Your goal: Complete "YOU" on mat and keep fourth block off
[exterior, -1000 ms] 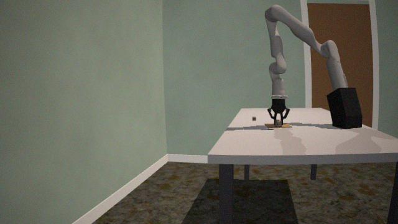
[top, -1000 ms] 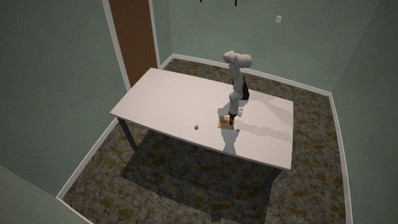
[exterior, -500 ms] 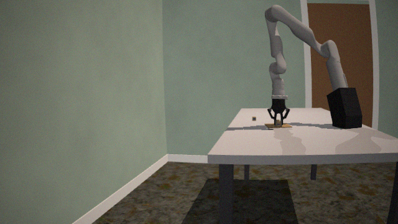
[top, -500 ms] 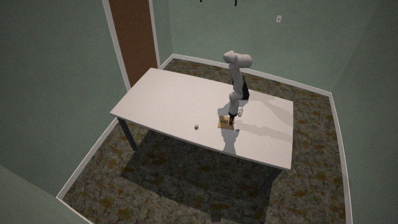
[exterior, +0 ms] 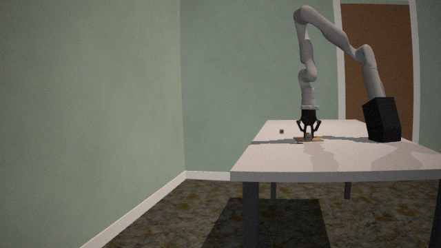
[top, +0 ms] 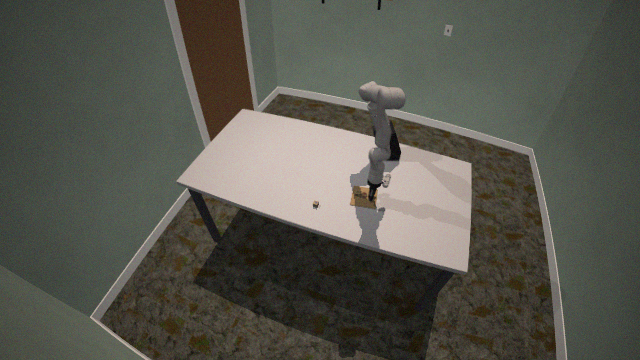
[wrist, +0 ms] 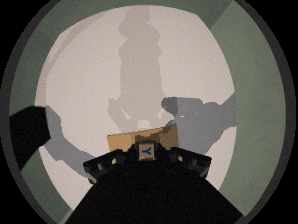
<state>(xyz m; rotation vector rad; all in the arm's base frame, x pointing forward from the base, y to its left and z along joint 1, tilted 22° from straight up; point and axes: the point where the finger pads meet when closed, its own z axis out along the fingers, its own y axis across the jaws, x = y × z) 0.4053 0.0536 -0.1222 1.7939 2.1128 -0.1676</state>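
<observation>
My gripper [top: 372, 196] [exterior: 308, 135] [wrist: 146, 146] points straight down over the tan mat [top: 356, 201] [exterior: 318, 139] [wrist: 120, 141] and is shut on a small block [exterior: 307, 138] [wrist: 147, 151]. In the wrist view the block's top face bears a blue letter Y. The block is low, at or just above the mat, near the mat's edge to the robot's left. Darker shapes [top: 359, 190] on the mat's far part look like other blocks; their letters cannot be read. A lone block [top: 316, 204] [exterior: 281, 131] lies on the table well off the mat.
The white table [top: 280, 155] [exterior: 344, 158] carries the robot's black base [top: 394, 147] [exterior: 382, 118] behind the mat. The table's front edge runs a short way beyond the mat. The arm casts shadows across the table top.
</observation>
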